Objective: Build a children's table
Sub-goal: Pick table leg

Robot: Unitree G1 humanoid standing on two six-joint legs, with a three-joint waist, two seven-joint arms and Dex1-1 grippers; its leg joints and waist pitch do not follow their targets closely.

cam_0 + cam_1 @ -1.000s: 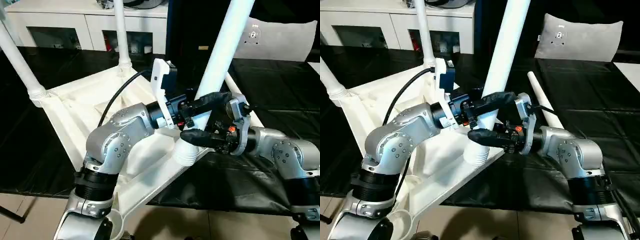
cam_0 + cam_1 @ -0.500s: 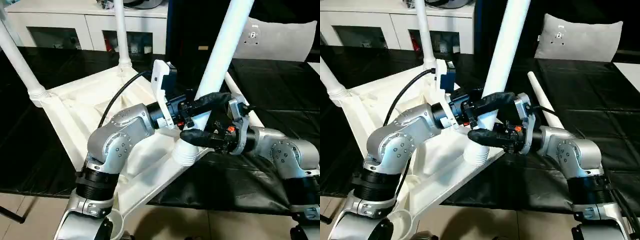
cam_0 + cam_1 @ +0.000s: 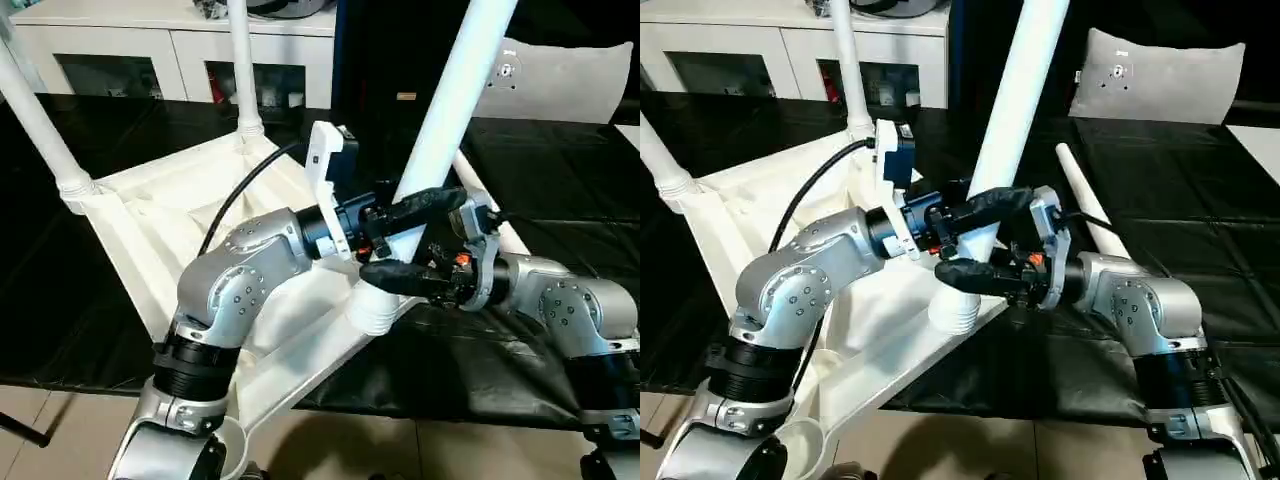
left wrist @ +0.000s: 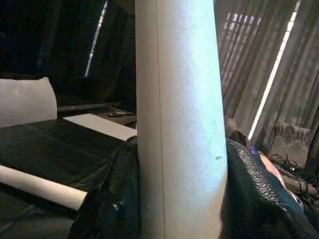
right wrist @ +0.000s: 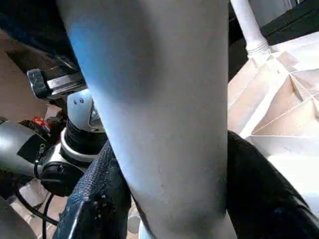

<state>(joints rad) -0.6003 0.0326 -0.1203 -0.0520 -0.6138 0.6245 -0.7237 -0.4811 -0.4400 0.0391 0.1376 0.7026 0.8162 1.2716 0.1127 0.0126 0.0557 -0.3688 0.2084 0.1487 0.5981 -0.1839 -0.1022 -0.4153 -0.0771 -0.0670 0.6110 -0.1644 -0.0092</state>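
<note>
The table top (image 3: 150, 215) lies upside down on the black surface (image 3: 560, 170), two legs already standing in its far sockets, a spare leg (image 3: 1088, 205) lying beside it. Over the last second the near leg (image 3: 440, 120) tips slightly further to the right in the near corner socket (image 3: 372, 312) — a small shift, so seating seems underway rather than finished. Left gripper (image 3: 405, 210) and right gripper (image 3: 405, 275) remain clamped on the near leg just above the socket, fingers (image 4: 107, 199) pressed to either side.
</note>
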